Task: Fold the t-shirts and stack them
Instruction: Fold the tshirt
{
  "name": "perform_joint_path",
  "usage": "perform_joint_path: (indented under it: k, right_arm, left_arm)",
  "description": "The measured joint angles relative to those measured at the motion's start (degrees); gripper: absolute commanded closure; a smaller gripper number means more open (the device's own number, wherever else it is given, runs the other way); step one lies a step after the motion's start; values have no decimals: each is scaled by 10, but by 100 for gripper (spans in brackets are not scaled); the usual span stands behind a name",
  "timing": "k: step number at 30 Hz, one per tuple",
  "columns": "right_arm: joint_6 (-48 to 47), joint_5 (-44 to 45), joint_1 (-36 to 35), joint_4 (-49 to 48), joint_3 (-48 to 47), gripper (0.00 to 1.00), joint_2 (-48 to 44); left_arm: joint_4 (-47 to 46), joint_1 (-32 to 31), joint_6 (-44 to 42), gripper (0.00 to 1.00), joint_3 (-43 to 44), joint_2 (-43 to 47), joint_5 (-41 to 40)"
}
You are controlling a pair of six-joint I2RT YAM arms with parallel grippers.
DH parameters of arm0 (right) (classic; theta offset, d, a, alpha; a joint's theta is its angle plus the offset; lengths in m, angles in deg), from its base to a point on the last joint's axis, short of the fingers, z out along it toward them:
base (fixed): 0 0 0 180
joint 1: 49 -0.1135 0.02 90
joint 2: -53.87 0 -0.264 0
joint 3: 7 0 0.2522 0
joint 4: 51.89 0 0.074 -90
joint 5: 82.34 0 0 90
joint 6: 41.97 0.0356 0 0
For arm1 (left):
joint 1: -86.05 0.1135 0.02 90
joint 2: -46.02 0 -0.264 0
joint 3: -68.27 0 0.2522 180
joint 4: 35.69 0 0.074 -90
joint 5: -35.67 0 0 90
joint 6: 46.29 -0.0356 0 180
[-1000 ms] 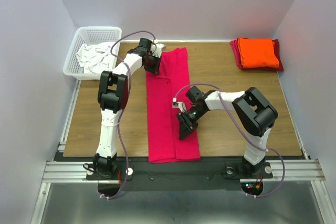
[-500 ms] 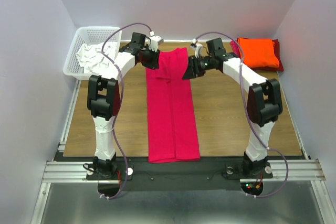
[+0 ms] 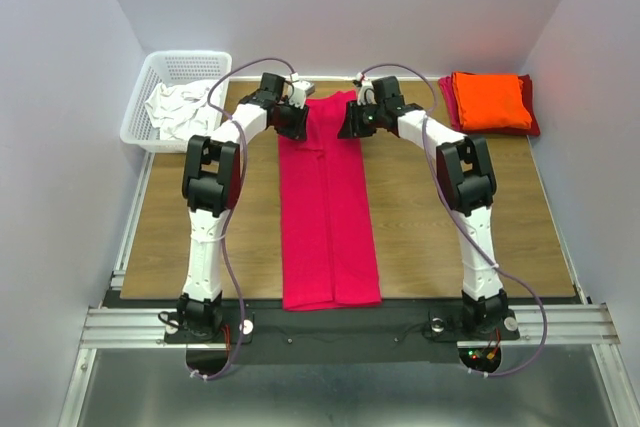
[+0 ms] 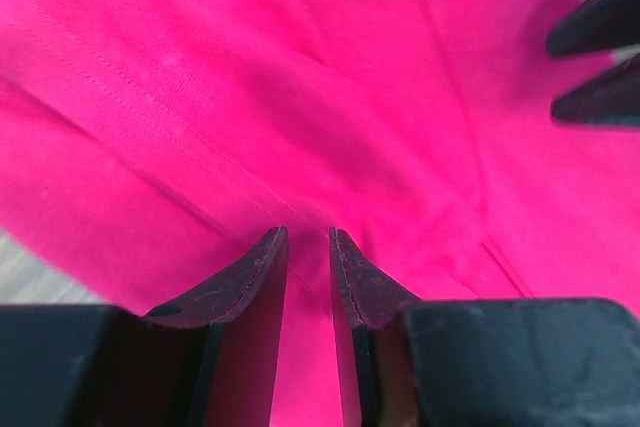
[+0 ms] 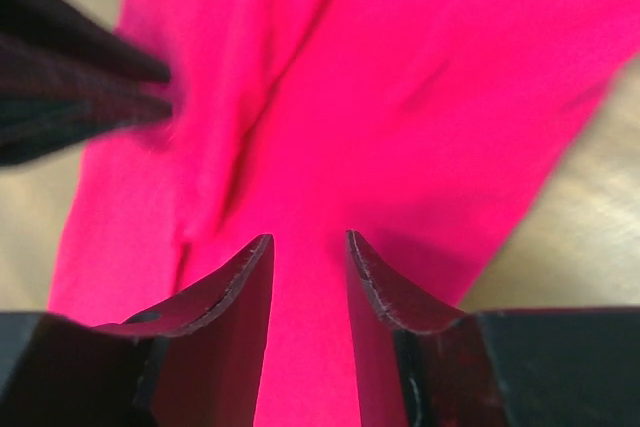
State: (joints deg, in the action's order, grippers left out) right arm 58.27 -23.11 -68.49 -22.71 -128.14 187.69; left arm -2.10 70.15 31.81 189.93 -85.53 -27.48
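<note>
A bright pinkish-red t-shirt [image 3: 328, 217], folded into a long narrow strip, lies down the middle of the table. My left gripper [image 3: 295, 119] is at the strip's far left corner. In the left wrist view its jaws [image 4: 308, 235] stand a little apart, open, just over the cloth [image 4: 300, 97]. My right gripper [image 3: 352, 125] is at the far right corner, open, with pink cloth [image 5: 420, 77] showing in the gap between its jaws [image 5: 308, 239]. An orange t-shirt [image 3: 490, 99] lies folded on a darker red one [image 3: 450, 109] at the back right.
A white basket [image 3: 137, 117] holding white cloth [image 3: 180, 107] stands at the back left corner. Bare wooden tabletop [image 3: 460, 217] flanks the strip on both sides. Each wrist view shows the other gripper's dark fingers [image 4: 600, 57] [image 5: 80, 87] close by.
My right arm swung from the middle of the strip up to its far right corner. The left gripper stayed at the far left corner and its jaws parted slightly.
</note>
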Motion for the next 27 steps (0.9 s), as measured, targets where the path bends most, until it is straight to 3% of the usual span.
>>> perform_joint_path:
  k: [6,16,27]
  right_arm:
    - [50,56,10,-41,-12,63,41]
    - [93,72,39,-94,-51,63,81]
    - [95,70,53,-103,-115,63,125]
  left_arm:
    - [4,9,15,67,71,-61,2]
    - [13,25,39,67,211,-153,33]
    - [-14,26,76,59,258,-188,48]
